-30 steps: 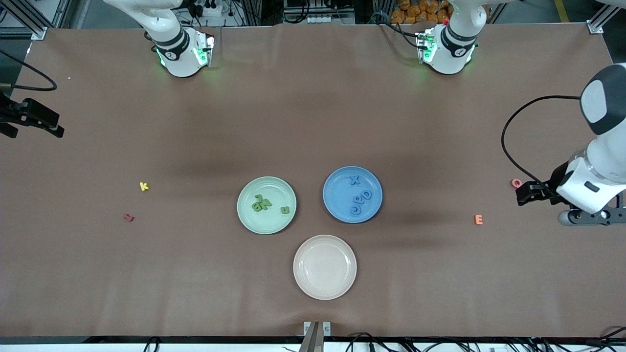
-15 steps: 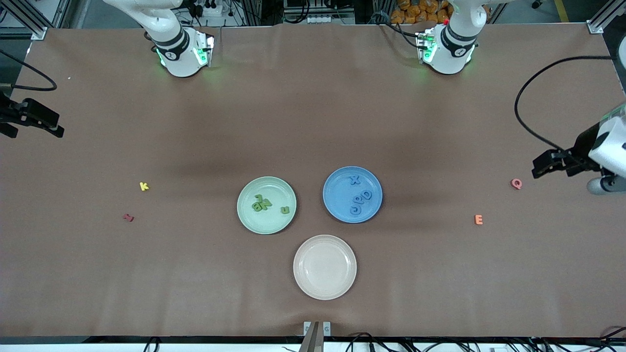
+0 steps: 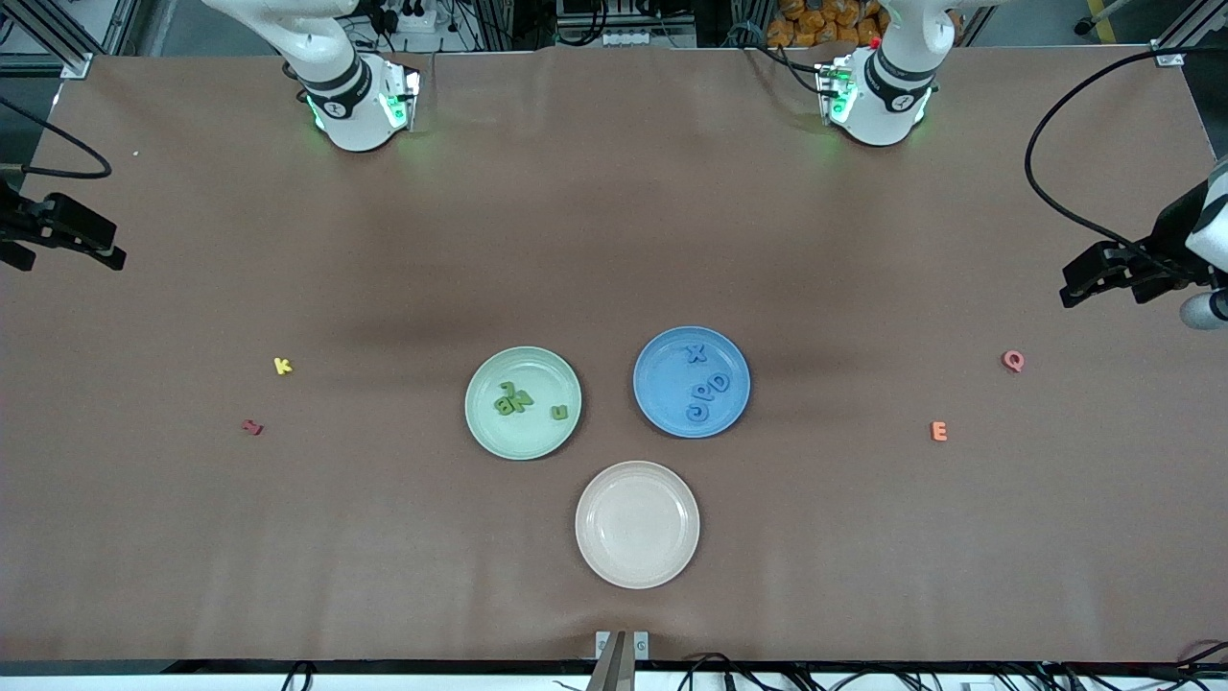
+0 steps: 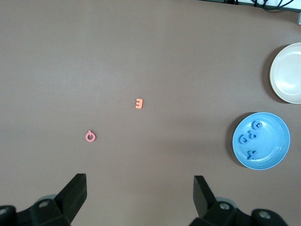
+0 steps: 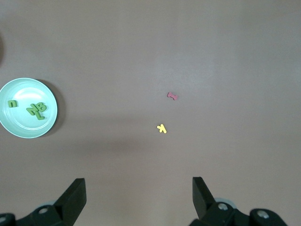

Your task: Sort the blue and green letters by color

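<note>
Letters lie sorted on two plates at mid-worktop: the four green letters (image 3: pixel 519 400) on the pale green plate (image 3: pixel 489 437), the four blue letters (image 3: pixel 707 384) on the blue plate (image 3: pixel 662 411) beside it toward the left arm's end. An empty cream plate (image 3: pixel 637 524) sits nearer the front camera. The left pincer (image 3: pixel 1076 285) hangs wide open over the worktop's edge near the pink Q (image 3: pixel 1013 360); the right pincer (image 3: pixel 101 251) waits, also spread open, at its own end.
</note>
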Motion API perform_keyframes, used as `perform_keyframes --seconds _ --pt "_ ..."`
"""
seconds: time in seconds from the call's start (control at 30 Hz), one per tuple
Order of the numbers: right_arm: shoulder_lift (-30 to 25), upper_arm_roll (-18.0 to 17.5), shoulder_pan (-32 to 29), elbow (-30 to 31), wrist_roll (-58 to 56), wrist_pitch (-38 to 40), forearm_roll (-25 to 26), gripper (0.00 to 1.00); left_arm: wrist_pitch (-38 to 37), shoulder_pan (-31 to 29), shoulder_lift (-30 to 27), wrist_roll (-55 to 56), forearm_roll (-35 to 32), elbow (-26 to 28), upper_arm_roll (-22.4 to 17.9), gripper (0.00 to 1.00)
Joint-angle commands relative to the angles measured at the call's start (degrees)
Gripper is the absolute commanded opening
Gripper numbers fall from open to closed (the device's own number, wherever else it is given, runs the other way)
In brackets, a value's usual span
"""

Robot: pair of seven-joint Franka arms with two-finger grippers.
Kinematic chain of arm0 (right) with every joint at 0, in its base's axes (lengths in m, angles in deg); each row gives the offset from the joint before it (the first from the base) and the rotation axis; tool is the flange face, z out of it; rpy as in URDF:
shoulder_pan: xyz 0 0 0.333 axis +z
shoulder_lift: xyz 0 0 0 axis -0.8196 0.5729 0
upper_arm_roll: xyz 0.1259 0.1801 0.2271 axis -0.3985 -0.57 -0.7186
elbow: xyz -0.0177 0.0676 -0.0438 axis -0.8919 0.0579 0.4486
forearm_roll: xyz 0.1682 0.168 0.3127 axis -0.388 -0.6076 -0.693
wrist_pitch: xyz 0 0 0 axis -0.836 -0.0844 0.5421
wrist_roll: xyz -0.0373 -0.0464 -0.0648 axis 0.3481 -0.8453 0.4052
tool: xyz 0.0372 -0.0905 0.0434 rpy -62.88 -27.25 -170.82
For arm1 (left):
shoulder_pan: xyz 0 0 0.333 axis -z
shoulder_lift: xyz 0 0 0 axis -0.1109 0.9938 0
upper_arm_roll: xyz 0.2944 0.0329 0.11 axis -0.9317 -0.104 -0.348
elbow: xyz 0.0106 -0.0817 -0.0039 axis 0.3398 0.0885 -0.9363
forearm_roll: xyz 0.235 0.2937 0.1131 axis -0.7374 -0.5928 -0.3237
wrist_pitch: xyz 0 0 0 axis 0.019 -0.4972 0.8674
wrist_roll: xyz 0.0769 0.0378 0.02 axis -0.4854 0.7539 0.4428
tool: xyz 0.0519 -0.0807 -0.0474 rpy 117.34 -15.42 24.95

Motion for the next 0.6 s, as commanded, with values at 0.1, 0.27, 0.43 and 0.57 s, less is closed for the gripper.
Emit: perform_keyframes --seconds 0.1,0.27,0.43,0.57 --pt "-0.74 -0.52 -0.5 0.29 0.45 0.16 0.72 1.0 -0.3 -0.21 -0.42 -0.94 1.26 -0.43 -0.19 1.0" --pt "-0.82 -0.52 -0.5 0.37 0.53 0.33 0.72 1.0 0.67 -0.21 -0.42 -1.47 1.08 -0.35 -0.36 1.0" --pt "-0.83 -0.52 -0.68 0.38 0.27 1.04 0.81 1.0 0.85 -0.38 -0.42 -3.67 1.17 -0.35 -0.45 1.0" --pt "-0.82 -0.44 -0.68 0.38 0.27 1.04 0.9 1.0 1.02 -0.47 -0.42 -3.93 1.17 -0.43 -0.45 1.0"
